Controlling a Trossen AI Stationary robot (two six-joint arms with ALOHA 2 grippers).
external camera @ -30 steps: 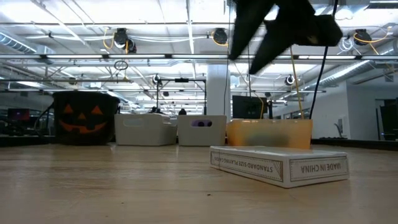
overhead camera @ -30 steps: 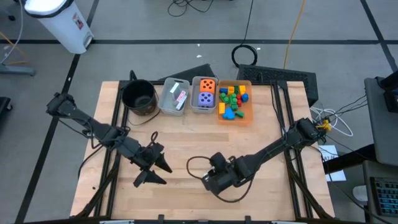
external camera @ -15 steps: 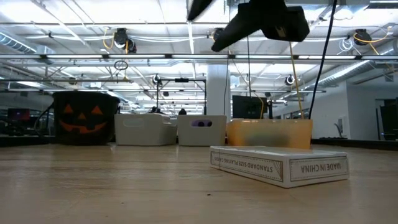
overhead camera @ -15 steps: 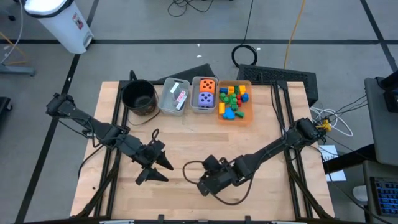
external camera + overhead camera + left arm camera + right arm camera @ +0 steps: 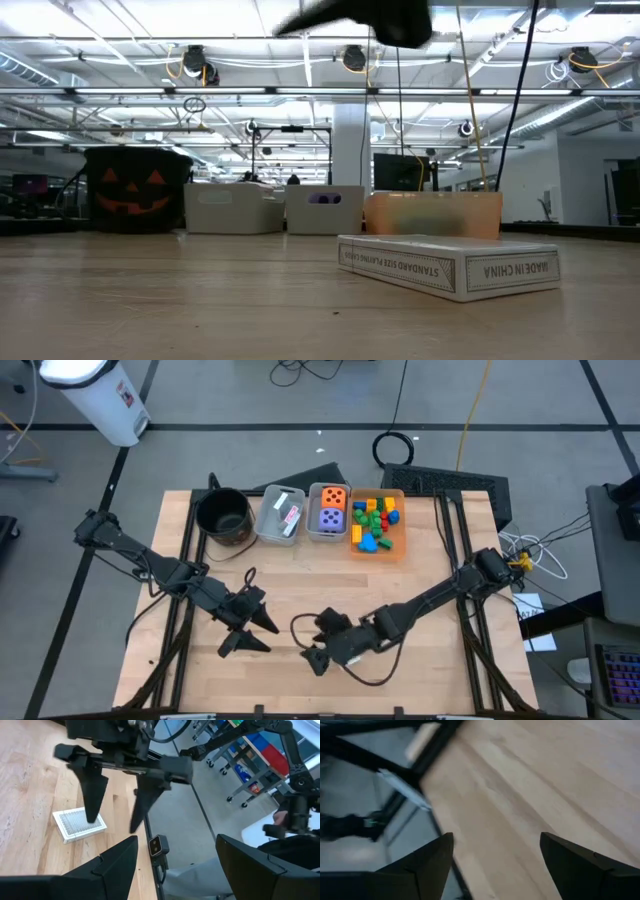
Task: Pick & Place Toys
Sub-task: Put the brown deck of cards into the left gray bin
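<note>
Toys sit mostly in three bins in a row at the far edge of the worktop [image 5: 420, 610]. A white card pack and a smaller red-marked card [image 5: 287, 512] lie in the left grey bin [image 5: 267, 525]. An orange die [image 5: 334, 496] and a purple die [image 5: 330, 518] fill the middle grey bin [image 5: 313, 520]. Small red, green, yellow and blue blocks [image 5: 375, 520] are heaped in the orange bin [image 5: 399, 545]. A black pot [image 5: 223, 515] with a pumpkin face stands just beside the left grey bin.

One card box [image 5: 450, 265] lies flat on the bare wood near the front edge, well apart from the bins, its side printed with text. In the left wrist view the same box [image 5: 80, 824] shows white with a fine pattern on top.

The right claw [image 5: 113, 822] hangs over this box with its two fingers spread and nothing between them. The low view shows it raised clear of the box. From above it [image 5: 312, 657] sits low at mid-worktop, and the box cannot be made out there.

The left claw [image 5: 250, 632] waits just to the left of it, fingers apart and empty, pointing toward the right claw.
</note>
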